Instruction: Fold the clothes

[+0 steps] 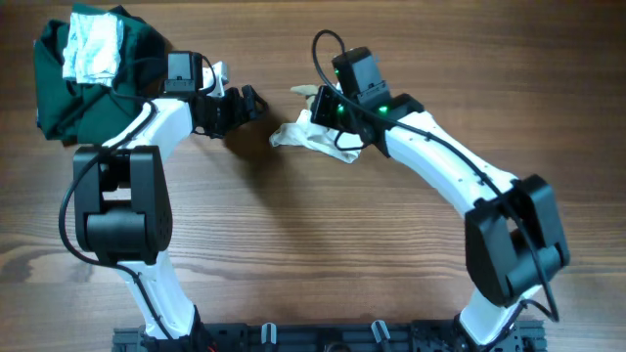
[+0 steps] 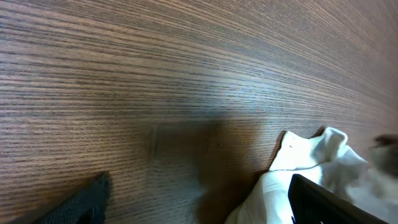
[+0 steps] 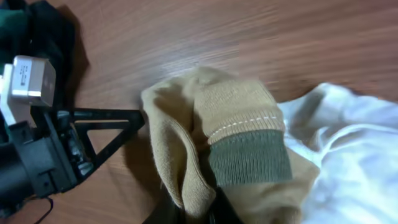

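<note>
So we've got the clothes (image 1: 315, 134) bunched in a crumpled heap mid-table (image 1: 323, 244), right under the right gripper (image 1: 328, 110). The tan part (image 3: 236, 102) with the green cuff (image 3: 250, 155) is humped up over that gripper's fingers. They're down in the fabric, and nearly shut, so it looks clamped on the tan part. The left gripper (image 1: 249, 101) is spread wide with nothing in it, sitting just beside the white edge (image 2: 311, 158).

What worries us:
- If the right one only has the tan layer, a pull probably drags the whole wad along instead of spreading it.
- The left one could skid on bare wood and miss the thin edge.
- The two grippers are close, so they could bump.
- The dark green garment (image 1: 59, 93) is well apart, so probably no snag there.
</note>
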{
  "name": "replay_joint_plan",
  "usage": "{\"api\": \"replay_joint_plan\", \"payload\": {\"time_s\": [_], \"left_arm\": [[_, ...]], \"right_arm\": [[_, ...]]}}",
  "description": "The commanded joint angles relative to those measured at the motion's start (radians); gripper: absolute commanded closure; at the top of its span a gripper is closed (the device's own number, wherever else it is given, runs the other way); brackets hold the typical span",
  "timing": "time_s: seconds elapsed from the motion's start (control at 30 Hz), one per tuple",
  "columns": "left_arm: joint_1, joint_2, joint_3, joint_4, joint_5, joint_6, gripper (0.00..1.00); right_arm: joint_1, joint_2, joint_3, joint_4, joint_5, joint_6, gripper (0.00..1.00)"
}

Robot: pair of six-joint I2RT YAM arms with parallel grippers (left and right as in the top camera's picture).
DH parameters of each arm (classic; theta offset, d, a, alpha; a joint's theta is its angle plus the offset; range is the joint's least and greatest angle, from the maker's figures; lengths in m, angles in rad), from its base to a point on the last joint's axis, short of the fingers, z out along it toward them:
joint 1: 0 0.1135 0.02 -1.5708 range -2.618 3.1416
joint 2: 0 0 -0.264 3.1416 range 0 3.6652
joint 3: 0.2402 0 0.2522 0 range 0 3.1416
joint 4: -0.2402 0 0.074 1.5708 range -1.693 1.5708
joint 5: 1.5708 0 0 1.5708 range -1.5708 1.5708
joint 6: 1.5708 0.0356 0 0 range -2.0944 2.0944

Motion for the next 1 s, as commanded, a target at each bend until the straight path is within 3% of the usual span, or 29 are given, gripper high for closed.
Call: {"api": "replay_joint_plan", "payload": {"time_s": [0.0, 0.23, 0.3, 0.37, 0.5, 0.8, 0.97], "left_arm": [[0.018, 0.043, -0.037, -0.031, -0.097, 0.002, 0.07], [0.018, 0.043, -0.037, -0.035, -0.101, 0.002, 0.06], [0.018, 0.043, -0.037, -0.035, -0.101, 0.002, 0.06], [0.018, 0.043, -0.037, -0.035, -0.101, 0.002, 0.06], [0.018, 0.043, -0.037, -0.035, -0.101, 0.002, 0.06], [0.018, 0.042, -0.037, -0.059, -0.100, 0.055, 0.05], [0.018, 0.024, -0.037, -0.065, -0.100, 0.055, 0.06]], "right_arm": [[0.024, 0.053, -0.001, 0.029, -0.042, 0.037, 0.92], [0.048, 0.093, -0.001, 0.125, -0.049, 0.090, 0.89], [0.048, 0.101, -0.001, 0.127, -0.049, 0.089, 0.73], [0.049, 0.108, -0.001, 0.126, -0.050, 0.089, 0.49], [0.049, 0.111, -0.001, 0.127, -0.049, 0.089, 0.24], [-0.034, 0.067, -0.001, 0.061, -0.049, 0.047, 0.10], [-0.180, -0.040, -0.001, -0.090, -0.051, -0.131, 0.06]]}}
